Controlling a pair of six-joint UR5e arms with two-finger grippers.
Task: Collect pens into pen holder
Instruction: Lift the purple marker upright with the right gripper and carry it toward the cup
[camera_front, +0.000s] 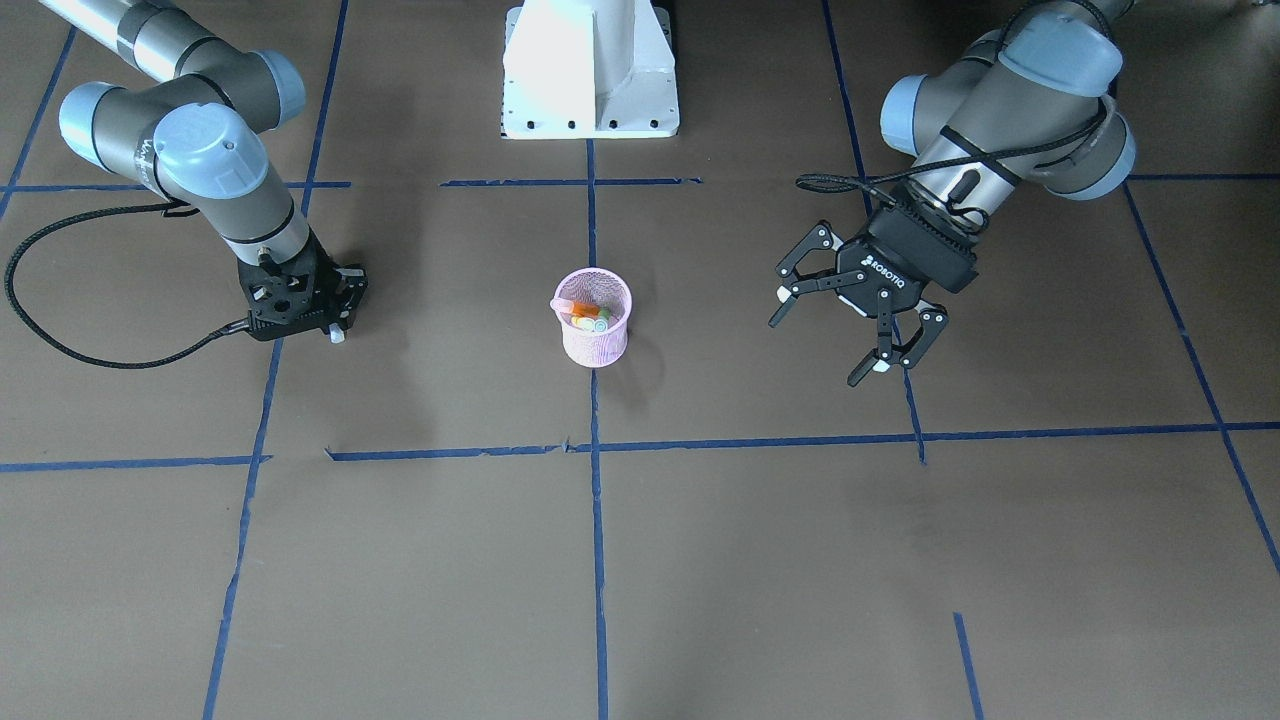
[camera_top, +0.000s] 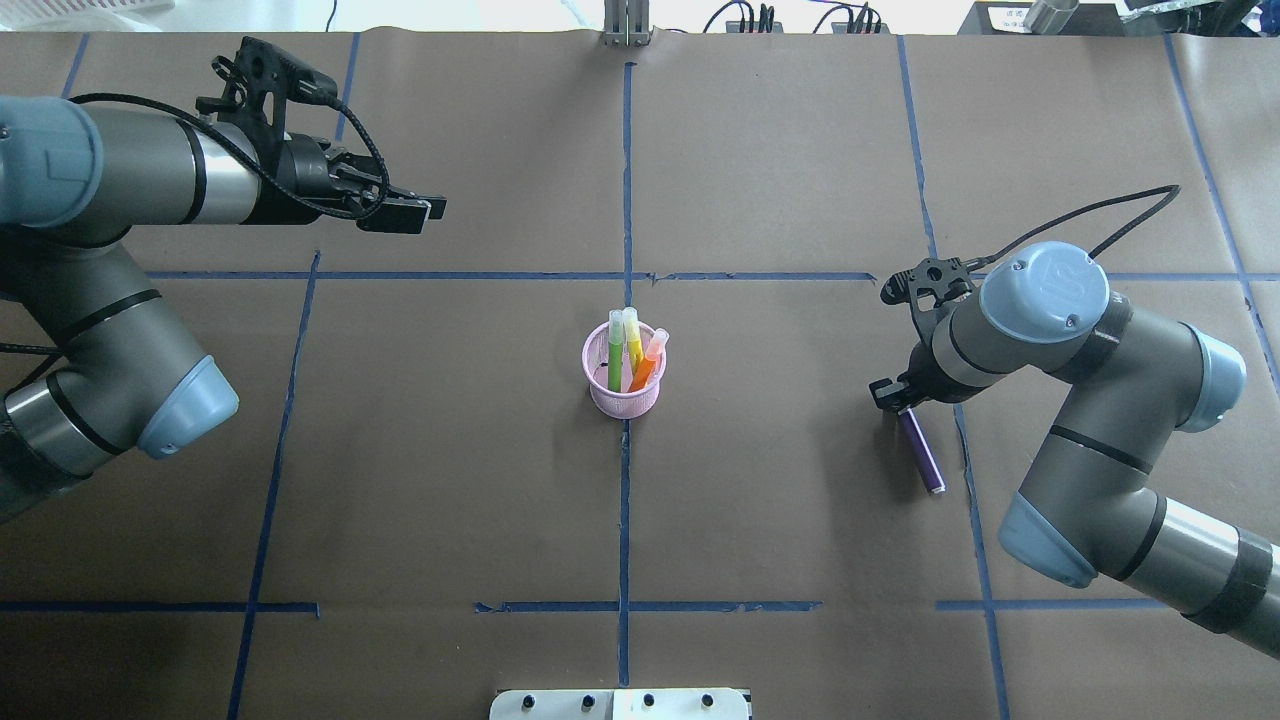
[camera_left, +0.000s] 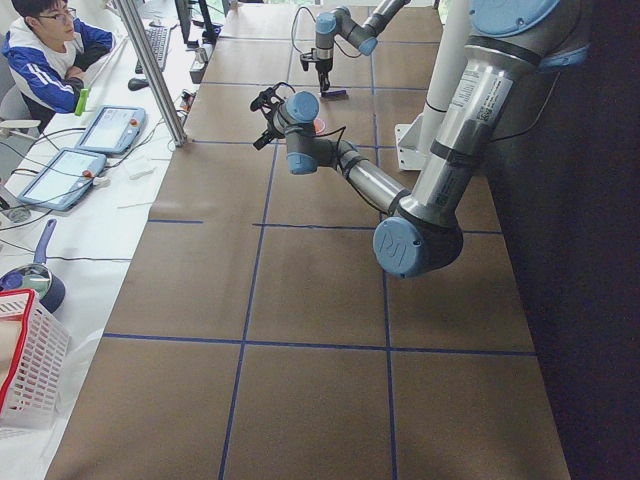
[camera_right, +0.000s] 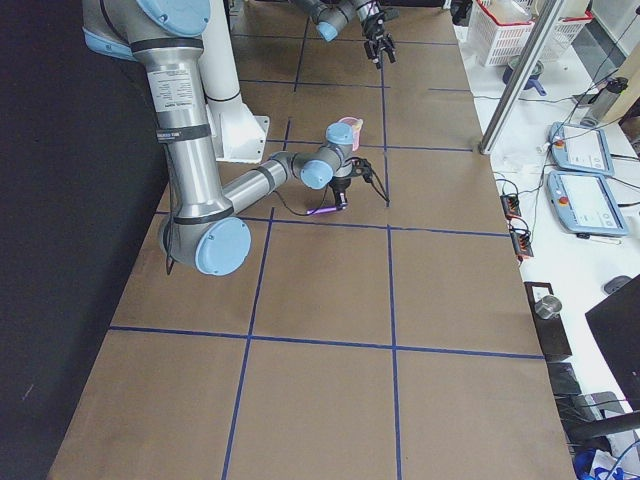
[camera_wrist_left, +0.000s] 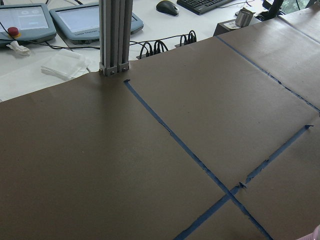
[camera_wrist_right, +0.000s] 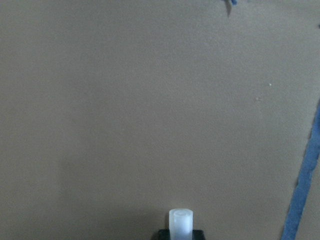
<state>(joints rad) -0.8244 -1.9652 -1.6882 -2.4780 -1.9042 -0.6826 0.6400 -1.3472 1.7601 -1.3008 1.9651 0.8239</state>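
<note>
The pink mesh pen holder (camera_top: 624, 392) (camera_front: 593, 335) stands upright at the table's centre. A green pen (camera_top: 615, 362), a yellow pen (camera_top: 632, 335) and an orange pen (camera_top: 648, 362) lean inside it, pale ends up. To its right in the overhead view, my right gripper (camera_top: 897, 402) (camera_front: 335, 325) is low over the table. It is shut on the pale end (camera_wrist_right: 180, 222) of a purple pen (camera_top: 922, 452) (camera_right: 322, 212), whose body trails out toward the robot. My left gripper (camera_front: 815, 350) (camera_top: 432, 208) hangs open and holds nothing, well off to the holder's other side and beyond it.
The robot's white base (camera_front: 590, 70) stands at the near edge behind the holder. Blue tape lines cross the brown paper. A metal post (camera_top: 625, 30) rises at the far edge. A seated person (camera_left: 45, 55), tablets and a white basket (camera_left: 25, 370) occupy the side desk.
</note>
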